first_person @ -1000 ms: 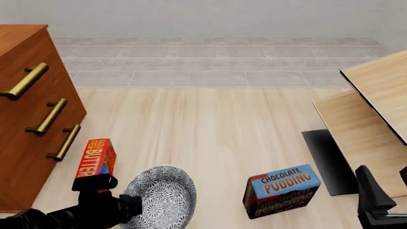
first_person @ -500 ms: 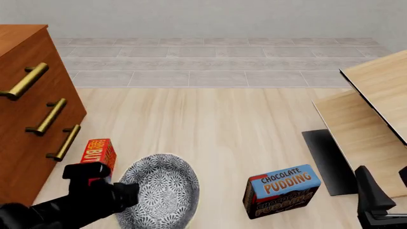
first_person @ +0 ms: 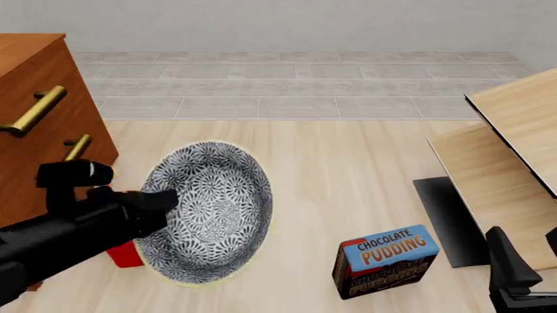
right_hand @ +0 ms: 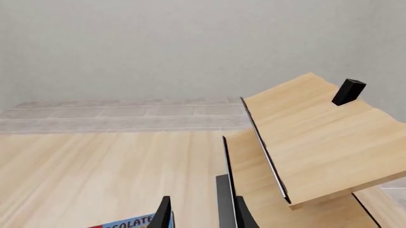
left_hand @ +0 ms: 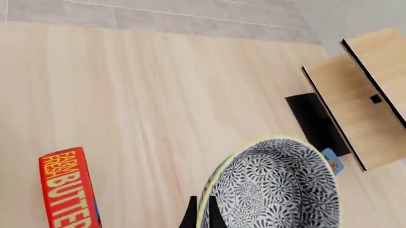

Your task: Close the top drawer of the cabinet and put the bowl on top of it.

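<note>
The bowl [first_person: 209,212], grey-and-white patterned with a cream rim, hangs above the table, tipped with its inside facing the front camera. My left gripper [first_person: 168,199] is shut on its left rim. In the left wrist view the fingers [left_hand: 190,216] pinch the rim of the bowl [left_hand: 279,185]. The cabinet [first_person: 39,59] stands at the far left. The top drawer [first_person: 30,140] with its brass handle [first_person: 35,111] looks level with the front below it. My right gripper [first_person: 531,255] sits low at the right, open and holding nothing [right_hand: 197,216].
A red butter box [first_person: 126,255] lies mostly hidden behind my left arm and also shows in the wrist view [left_hand: 66,190]. A chocolate pudding box [first_person: 385,259] stands right of the bowl. Pale wood boards [first_person: 513,143] and a black mat [first_person: 444,218] fill the right side.
My left gripper has lifted the bowl off the table and tilted it up. It now covers the butter box and the lower drawer handles. The right arm has stayed still.
</note>
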`<action>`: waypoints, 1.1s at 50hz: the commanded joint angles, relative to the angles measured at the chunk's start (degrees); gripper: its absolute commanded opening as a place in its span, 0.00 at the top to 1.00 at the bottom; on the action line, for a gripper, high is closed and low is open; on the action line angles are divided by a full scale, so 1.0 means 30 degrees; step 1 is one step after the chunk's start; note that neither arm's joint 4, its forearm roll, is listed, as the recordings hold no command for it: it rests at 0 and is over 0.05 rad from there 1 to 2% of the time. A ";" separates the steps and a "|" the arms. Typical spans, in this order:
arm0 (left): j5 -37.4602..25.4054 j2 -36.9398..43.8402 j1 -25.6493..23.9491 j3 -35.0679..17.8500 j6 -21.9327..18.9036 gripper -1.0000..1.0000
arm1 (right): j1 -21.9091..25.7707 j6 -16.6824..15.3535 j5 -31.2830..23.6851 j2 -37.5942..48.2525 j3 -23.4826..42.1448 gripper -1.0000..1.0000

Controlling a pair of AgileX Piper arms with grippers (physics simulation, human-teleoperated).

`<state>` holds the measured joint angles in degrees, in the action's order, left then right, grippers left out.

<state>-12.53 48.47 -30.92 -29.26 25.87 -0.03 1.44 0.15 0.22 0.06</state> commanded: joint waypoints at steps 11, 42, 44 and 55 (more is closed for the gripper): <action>-0.5027 0.0741 0.3577 -0.7146 -0.1165 1.00 | 0.0021 0.0061 0.0007 0.0025 0.0004 0.00; -0.9274 0.3011 1.2434 -1.2612 -0.2751 1.00 | -0.0052 0.0126 0.0054 0.0006 0.0017 0.00; -0.9555 0.3276 1.2769 -1.2815 -0.2635 1.00 | -0.0076 0.0157 0.0034 -0.0006 0.0036 0.00; -1.2033 0.4105 1.5849 -1.5266 -0.0410 1.00 | -0.0197 0.0356 0.0073 -0.0012 0.0018 0.00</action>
<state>-43.47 58.90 10.08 -69.65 20.50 -0.41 2.11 0.32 0.19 0.12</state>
